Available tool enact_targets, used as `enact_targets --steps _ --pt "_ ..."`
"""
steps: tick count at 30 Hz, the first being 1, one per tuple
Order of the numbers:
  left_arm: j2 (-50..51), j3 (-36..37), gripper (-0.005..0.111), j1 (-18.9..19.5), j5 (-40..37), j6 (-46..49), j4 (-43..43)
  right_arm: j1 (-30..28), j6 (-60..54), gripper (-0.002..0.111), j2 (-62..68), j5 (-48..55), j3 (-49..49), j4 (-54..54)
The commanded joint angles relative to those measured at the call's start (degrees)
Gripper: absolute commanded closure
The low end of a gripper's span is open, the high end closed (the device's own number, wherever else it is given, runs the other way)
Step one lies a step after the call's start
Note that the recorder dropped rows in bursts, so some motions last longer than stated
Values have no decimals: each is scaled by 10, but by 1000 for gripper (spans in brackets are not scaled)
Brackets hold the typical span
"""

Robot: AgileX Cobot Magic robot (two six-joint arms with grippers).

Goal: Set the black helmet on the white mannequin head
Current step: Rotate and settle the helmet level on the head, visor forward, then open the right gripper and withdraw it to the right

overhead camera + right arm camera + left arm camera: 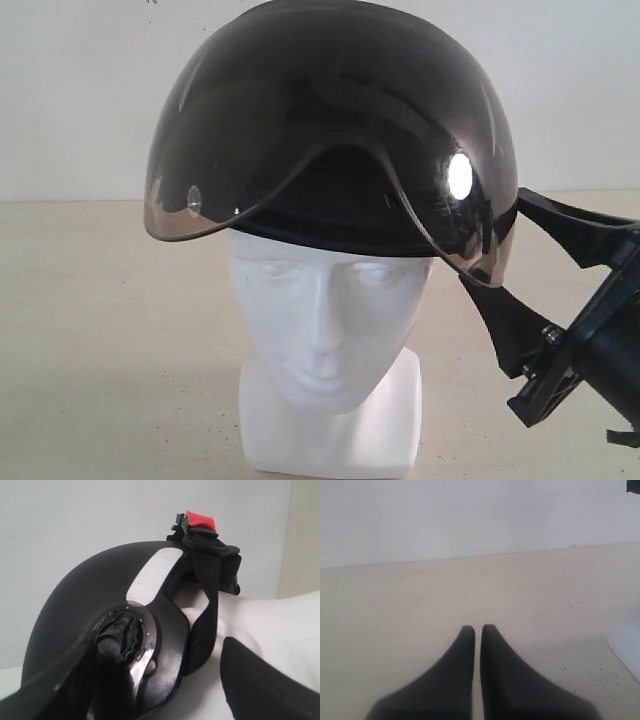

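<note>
The black helmet (340, 90) sits on top of the white mannequin head (325, 320), its smoky visor (200, 150) raised over the brow and the face uncovered. My right gripper (495, 240) is at the helmet's right side, open, with one finger outside the visor edge and the other behind the rim. In the right wrist view the helmet's side (90, 595) lies between the fingers of the right gripper (165, 645), and white mannequin (280, 625) shows between the strap (205, 605) and one finger. My left gripper (477, 627) is shut and empty above the bare table.
A beige tabletop (100, 330) runs back to a white wall (80, 90). The chin strap's red buckle (200, 520) hangs loose behind the helmet. A blurred white block (627, 647), likely the mannequin's base, shows at the edge of the left wrist view.
</note>
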State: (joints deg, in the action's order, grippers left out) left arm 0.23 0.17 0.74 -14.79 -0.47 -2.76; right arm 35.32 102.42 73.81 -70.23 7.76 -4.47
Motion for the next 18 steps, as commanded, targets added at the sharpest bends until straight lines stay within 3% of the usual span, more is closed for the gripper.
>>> enact_targets --steps 1,12,16,18 --pt "-2 -2 102 0 1 1 4 -3 -19 42 0 3 -3 -13" --pt "-2 -2 102 0 1 1 4 -3 -103 42 -65 3 -4 -74" --pt "-2 -2 102 0 1 1 4 -3 -215 42 -151 75 -28 -129" --pt "-2 -2 102 0 1 1 4 -3 -282 48 -189 109 -40 -165"
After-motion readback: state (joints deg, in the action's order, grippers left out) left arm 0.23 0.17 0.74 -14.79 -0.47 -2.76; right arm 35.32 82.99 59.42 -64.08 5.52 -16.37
